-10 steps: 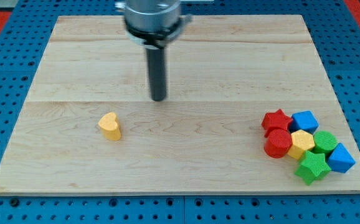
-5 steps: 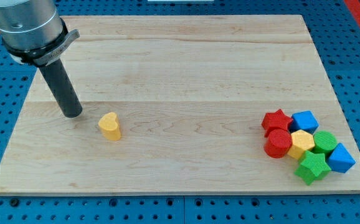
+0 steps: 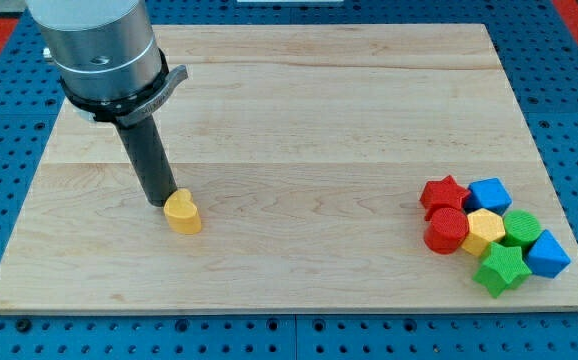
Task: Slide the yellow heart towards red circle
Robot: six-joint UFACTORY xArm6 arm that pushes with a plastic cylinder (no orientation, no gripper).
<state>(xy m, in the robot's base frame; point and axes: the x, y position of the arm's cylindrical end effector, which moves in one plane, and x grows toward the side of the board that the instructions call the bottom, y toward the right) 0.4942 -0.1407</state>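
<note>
The yellow heart (image 3: 183, 213) lies on the wooden board (image 3: 299, 100) at the lower left. My tip (image 3: 161, 202) is right against its upper left side, touching it. The red circle (image 3: 446, 229) sits far off at the view's right, at the left edge of a cluster of blocks.
The cluster at the lower right also holds a red star (image 3: 444, 192), a blue block (image 3: 489, 194), a yellow block (image 3: 484, 230), a green round block (image 3: 520, 227), a green star (image 3: 500, 267) and another blue block (image 3: 546, 254).
My tip went from the board's middle to the far left, then came right and down against the yellow heart. The heart has shifted slightly right and down.
</note>
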